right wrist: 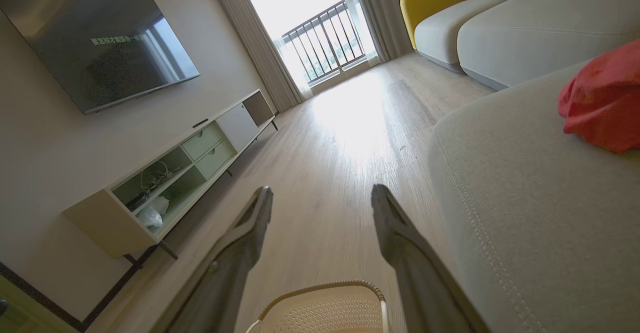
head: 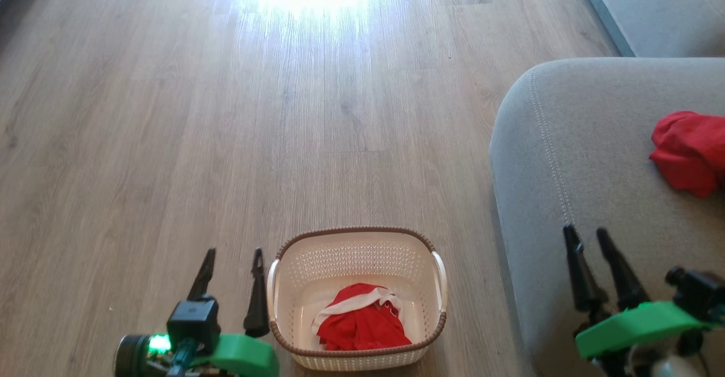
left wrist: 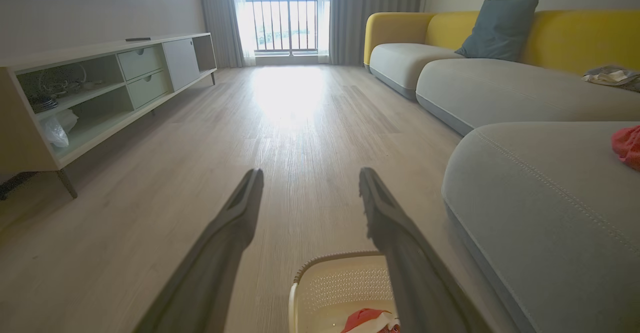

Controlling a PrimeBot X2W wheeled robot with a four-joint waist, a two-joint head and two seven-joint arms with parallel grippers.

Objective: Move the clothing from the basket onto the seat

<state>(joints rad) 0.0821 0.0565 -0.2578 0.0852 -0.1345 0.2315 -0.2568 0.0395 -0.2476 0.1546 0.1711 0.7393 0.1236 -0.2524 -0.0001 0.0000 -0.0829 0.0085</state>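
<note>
The cream basket (head: 294,252) with a brown rim stands on the wood floor at the bottom centre, and one red garment with white trim (head: 362,319) lies inside it. A second red garment (head: 690,151) rests on the grey seat (head: 578,156) at the right. My left gripper (head: 233,255) hangs open just left of the basket, with nothing between its fingers. Over the seat's front part my right gripper (head: 586,233) is open and empty too. The left wrist view shows the left gripper (left wrist: 310,174), the basket (left wrist: 325,288), a bit of red garment (left wrist: 367,319) and the seat (left wrist: 545,198). The right wrist view shows the right gripper (right wrist: 321,190), the basket rim (right wrist: 320,287) and the garment on the seat (right wrist: 602,100).
A long sofa with yellow back (left wrist: 500,78) and a dark cushion (left wrist: 500,28) runs behind the seat. A low TV cabinet (left wrist: 100,88) lines the left wall under a wall screen (right wrist: 100,48). Open wood floor (head: 283,111) stretches ahead toward a bright balcony door (left wrist: 282,18).
</note>
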